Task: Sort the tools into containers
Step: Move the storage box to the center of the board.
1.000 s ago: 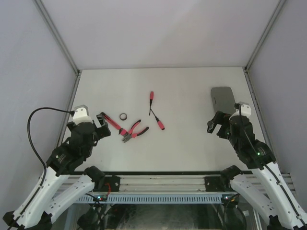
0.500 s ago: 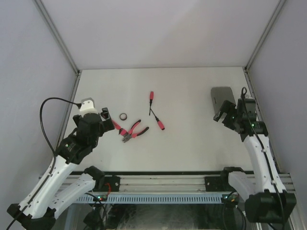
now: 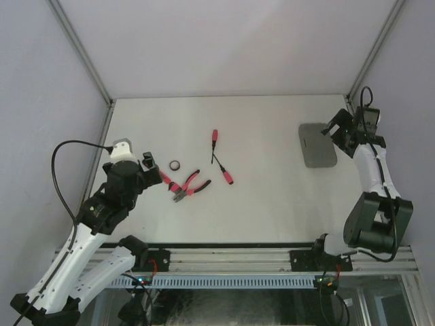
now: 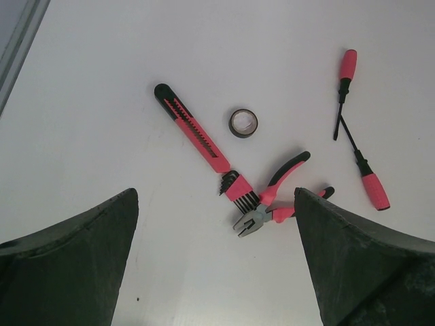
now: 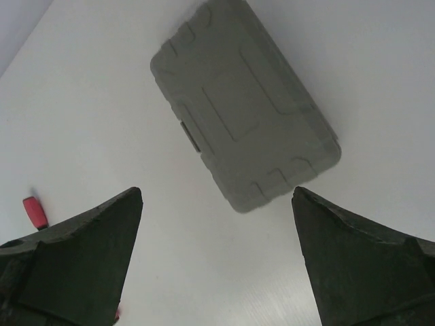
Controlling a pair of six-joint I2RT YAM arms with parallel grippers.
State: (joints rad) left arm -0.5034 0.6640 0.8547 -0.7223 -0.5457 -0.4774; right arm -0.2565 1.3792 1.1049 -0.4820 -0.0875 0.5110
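Tool count on table (image 3: pixel 272 204): 6 items, all in 1 cluster left of centre.
- 2 screwdrivers (image 4: pixel 344 80) (image 4: pixel 367 178): red handles, thin black shafts crossing near the tips.
- 1 pliers (image 4: pixel 275 200): handles slightly spread, nose pointing toward the near-left.
- 1 knife (image 4: pixel 194 128): red and black, lying diagonally.
- 1 key set (image 4: pixel 234 188): small, black and red, touching the knife's end and just beside the pliers' nose.
- 1 ring (image 4: pixel 242 123): dark, lying flat between knife and screwdrivers, touching neither.

Containers: only 1 grey slab (image 3: pixel 317 144) visible, far right, well apart from the tools, nothing on it. Right wrist view shows moulded outlines on its top (image 5: pixel 241 102). Can't tell if it is 2 trays.

Left gripper (image 3: pixel 147 167): jaws spread wide, holding nothing, just left of the knife; wrist view has the cluster except the screwdrivers between its fingers (image 4: pixel 81 265).

Right gripper (image 3: pixel 338 126): jaws spread wide, holding nothing, at the slab's far right corner, above it.
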